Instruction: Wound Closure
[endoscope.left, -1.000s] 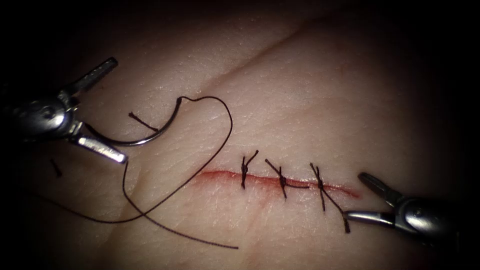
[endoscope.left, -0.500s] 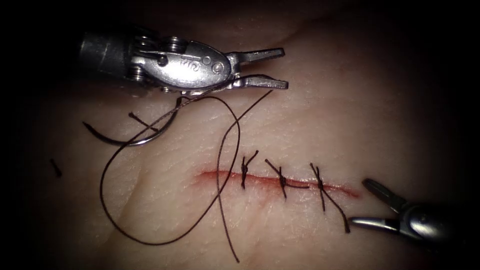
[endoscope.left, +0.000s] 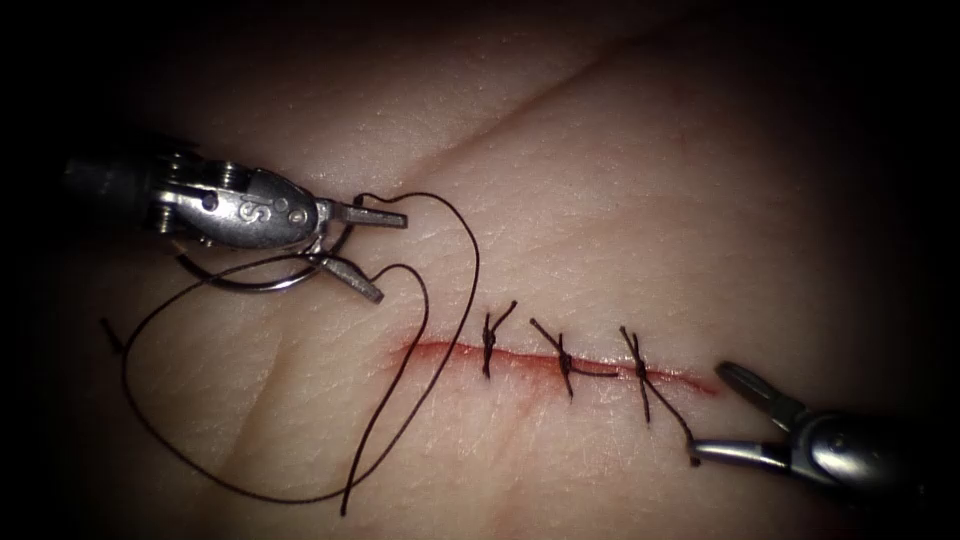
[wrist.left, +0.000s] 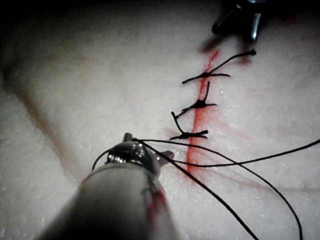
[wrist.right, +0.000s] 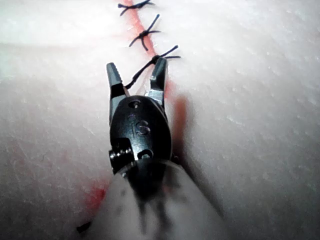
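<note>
Pale tissue (endoscope.left: 620, 200) fills the endoscope view, its cut (endoscope.left: 560, 362) crossed by three stitches (endoscope.left: 563, 358). Left of the cut, the left tool (endoscope.left: 375, 250) spreads its jaws over the needle (endoscope.left: 250, 282), which lies flat on the surface, gripping nothing; thread (endoscope.left: 440, 330) loops across the cut's left end. At its right end the right tool (endoscope.left: 728, 415) is open and empty. The left wrist view hides that tool's jaws behind its wrist. The right wrist view shows the right tool (wrist.right: 136, 75) agape by the nearest stitch. Loose loops could snag either tool.

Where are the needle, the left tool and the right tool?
needle (endoscope.left: 245, 284): endoscope view, on its curved body, lying on the tissue.
left tool (endoscope.left: 378, 252): endoscope view, midway between its open tips.
right tool (wrist.right: 136, 76): right wrist view, midway between its open tips.
</note>
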